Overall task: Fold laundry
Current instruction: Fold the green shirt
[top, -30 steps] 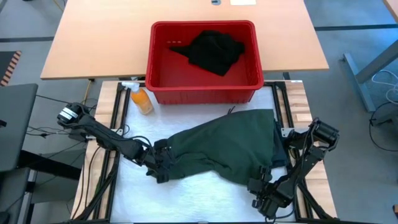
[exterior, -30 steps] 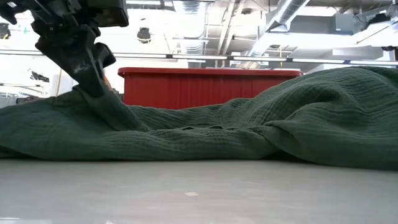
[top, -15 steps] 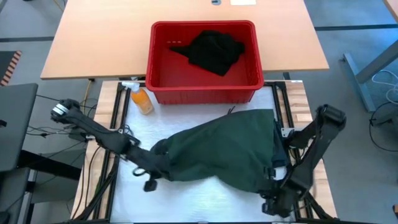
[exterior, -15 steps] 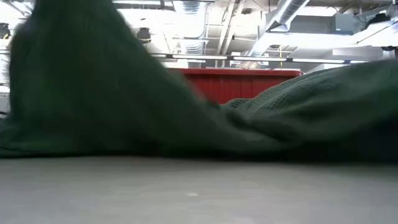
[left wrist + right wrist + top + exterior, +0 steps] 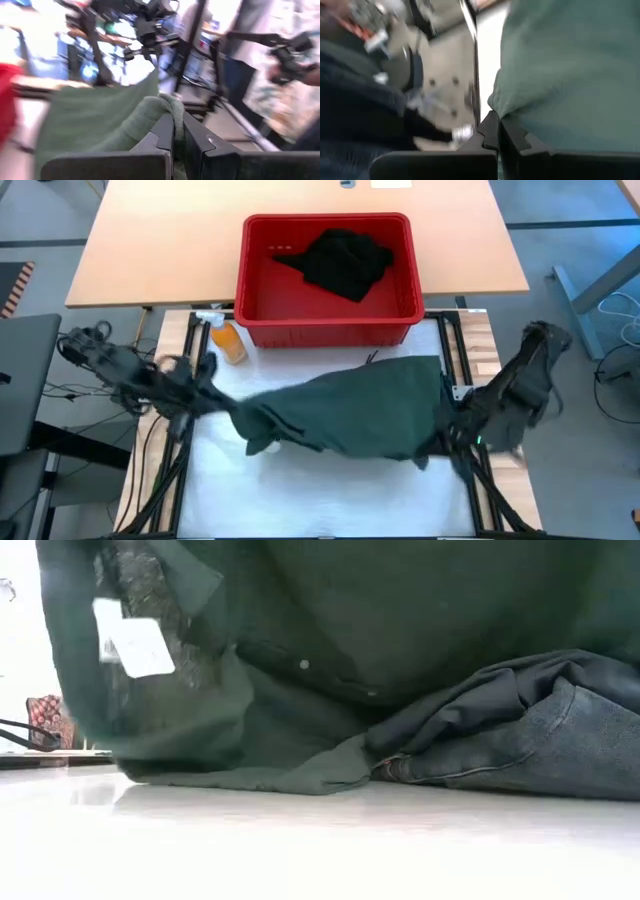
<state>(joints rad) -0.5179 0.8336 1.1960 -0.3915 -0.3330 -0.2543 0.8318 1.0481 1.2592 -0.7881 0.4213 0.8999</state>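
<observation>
Lifted since before: crinkled green shirt [image 5: 350,415]

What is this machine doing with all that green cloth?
It's working on laundry. Both arms have pinched a green shirt and hold it stretched between them over the white table. The left hand is shut on a bunched edge of the cloth at the table's left side, and the right hand is shut on the opposite edge at the right. A black garment waits in the red basket behind, with an orange bottle beside it.
</observation>
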